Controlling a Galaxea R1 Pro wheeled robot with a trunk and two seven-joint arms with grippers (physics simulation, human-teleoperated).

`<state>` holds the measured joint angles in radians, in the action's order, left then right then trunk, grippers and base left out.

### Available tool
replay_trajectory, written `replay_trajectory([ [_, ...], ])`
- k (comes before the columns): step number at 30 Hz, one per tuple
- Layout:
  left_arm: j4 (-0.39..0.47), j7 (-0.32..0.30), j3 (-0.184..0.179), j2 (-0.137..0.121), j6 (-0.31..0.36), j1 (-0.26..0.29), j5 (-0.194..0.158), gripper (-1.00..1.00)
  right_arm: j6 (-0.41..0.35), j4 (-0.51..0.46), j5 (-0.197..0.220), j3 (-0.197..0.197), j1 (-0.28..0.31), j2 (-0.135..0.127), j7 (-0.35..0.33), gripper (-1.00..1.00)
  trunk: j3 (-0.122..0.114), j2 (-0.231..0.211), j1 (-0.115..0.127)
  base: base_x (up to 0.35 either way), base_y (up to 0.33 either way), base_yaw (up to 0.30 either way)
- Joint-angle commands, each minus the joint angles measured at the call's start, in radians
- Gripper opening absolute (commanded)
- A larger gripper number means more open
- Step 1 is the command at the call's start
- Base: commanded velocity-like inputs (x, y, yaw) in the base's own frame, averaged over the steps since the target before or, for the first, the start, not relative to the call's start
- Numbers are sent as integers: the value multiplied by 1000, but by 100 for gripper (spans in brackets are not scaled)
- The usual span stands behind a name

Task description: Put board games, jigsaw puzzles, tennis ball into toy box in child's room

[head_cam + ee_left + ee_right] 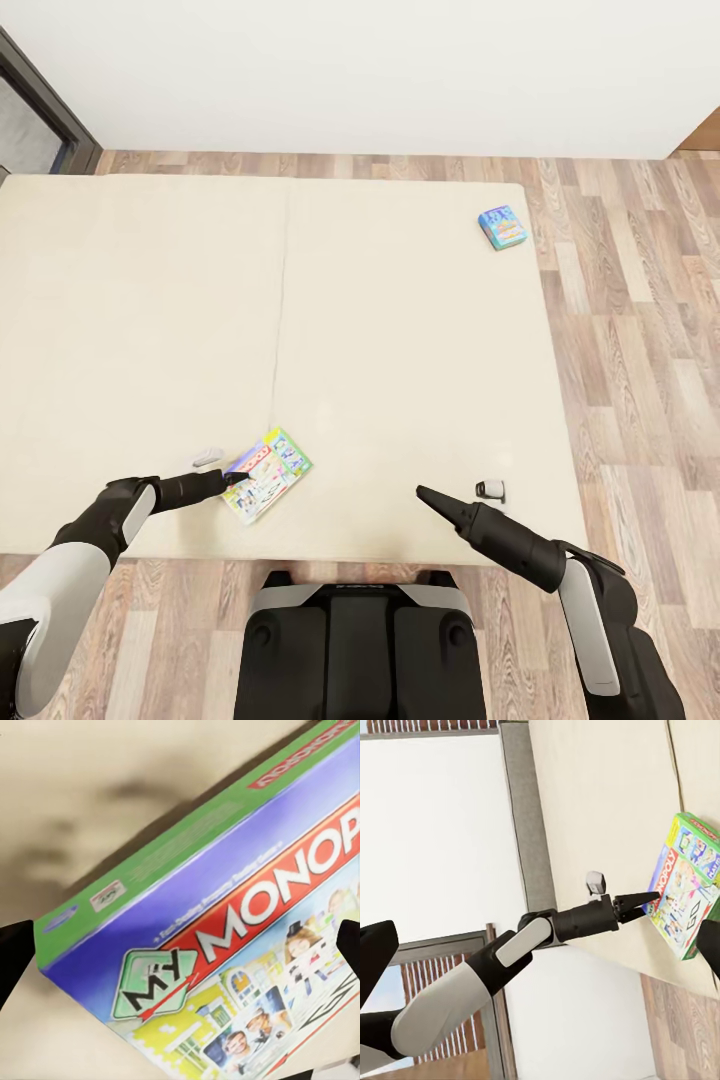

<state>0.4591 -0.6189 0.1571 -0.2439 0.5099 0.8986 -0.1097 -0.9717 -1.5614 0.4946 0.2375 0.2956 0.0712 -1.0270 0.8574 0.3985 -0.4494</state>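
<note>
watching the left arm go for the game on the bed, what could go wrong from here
The left gripper meets only a corner of the tilted Monopoly box; a corner grasp may let the wide box swivel or slip. The box also sits near the bed edge, so a nudge could push it off.

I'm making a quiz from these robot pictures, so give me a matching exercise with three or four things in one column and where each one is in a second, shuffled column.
Things:
1. green-edged Monopoly game box
2. small blue game box
3. left gripper
4. right gripper

Places:
A. far right corner of the cream mattress
B. over bare mattress, near its front edge
C. near the mattress's front edge, left of centre
D. at the Monopoly box's near-left edge

Pairs: 1-C, 2-A, 3-D, 4-B
</note>
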Motion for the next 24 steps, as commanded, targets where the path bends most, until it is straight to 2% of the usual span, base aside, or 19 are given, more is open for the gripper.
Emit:
replay_trajectory([
  [1,0,-1,2,0,8,0,-7,100,-4,0,-2,2,0,1,-4,100,1,1,-1,0,-1,0],
  [16,1,-1,1,1,9,0,-7,100,-4,0,-2,2,0,1,-4,100,1,1,-1,-17,-84,0],
  [24,1,-1,2,1,9,0,-7,100,-4,0,-2,2,1,1,-4,100,1,1,-1,0,-185,0],
])
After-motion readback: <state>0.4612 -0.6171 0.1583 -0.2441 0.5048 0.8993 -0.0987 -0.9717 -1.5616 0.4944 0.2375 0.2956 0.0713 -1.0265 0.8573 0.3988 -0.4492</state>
